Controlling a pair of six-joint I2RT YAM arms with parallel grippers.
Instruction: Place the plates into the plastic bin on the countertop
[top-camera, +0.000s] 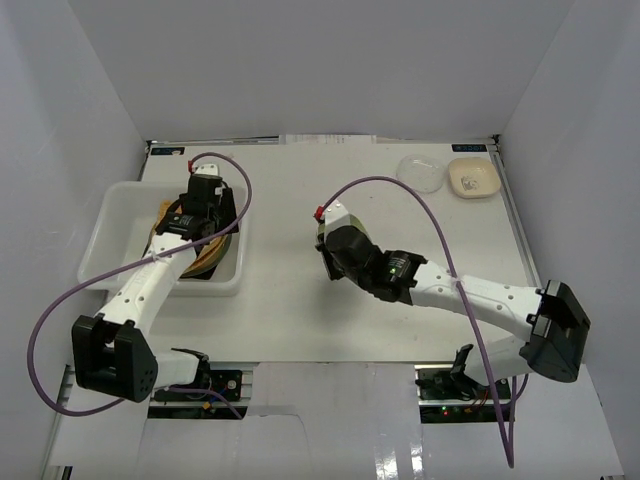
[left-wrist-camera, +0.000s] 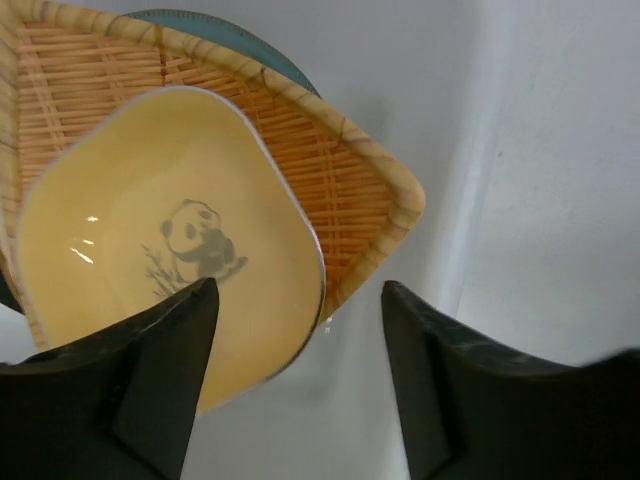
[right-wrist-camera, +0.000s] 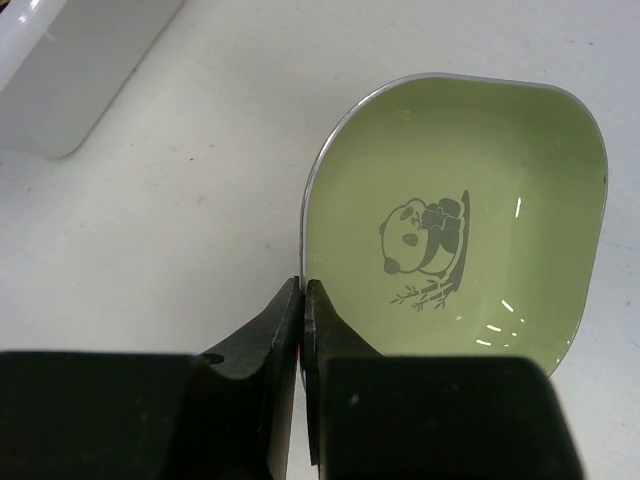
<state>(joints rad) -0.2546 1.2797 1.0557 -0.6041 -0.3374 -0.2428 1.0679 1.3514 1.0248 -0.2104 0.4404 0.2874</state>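
Left gripper (left-wrist-camera: 300, 292), seen from the left wrist, hangs wide open with nothing between its dark fingers, pointing down into the plastic bin (left-wrist-camera: 545, 150). At 10 o'clock of the gripper lies the yellow plate (left-wrist-camera: 160, 250) with a panda print. It rests on the orange woven plate (left-wrist-camera: 345, 175), and the rim of the teal plate (left-wrist-camera: 235, 30) peeks out behind at 12 o'clock. The near finger overlaps the yellow plate's lower edge in this view, but I cannot tell whether it touches. From the right wrist, the right gripper (right-wrist-camera: 302, 292) is closed tight on the left rim of the green plate (right-wrist-camera: 460, 220), its fingers pinching the thin edge. The plate spreads away toward 1 o'clock over the white worktop (right-wrist-camera: 180, 220), lifted clear of it. A corner of the bin shows at 10 o'clock. From the top camera, the left arm (top-camera: 150, 280) reaches from its base at 7 o'clock up over the bin, which sits at 9 o'clock on the worktop. The right arm (top-camera: 480, 292) stretches low from 4 o'clock toward the centre, its wrist turned to 11 o'clock. A clear dish (top-camera: 420, 172) and a cream dish (top-camera: 473, 177) lie side by side at 1 o'clock, well apart from both arms. Plain white walls (top-camera: 320, 60) enclose the worktop on three sides, and a purple cable (top-camera: 400, 190) loops over each arm.
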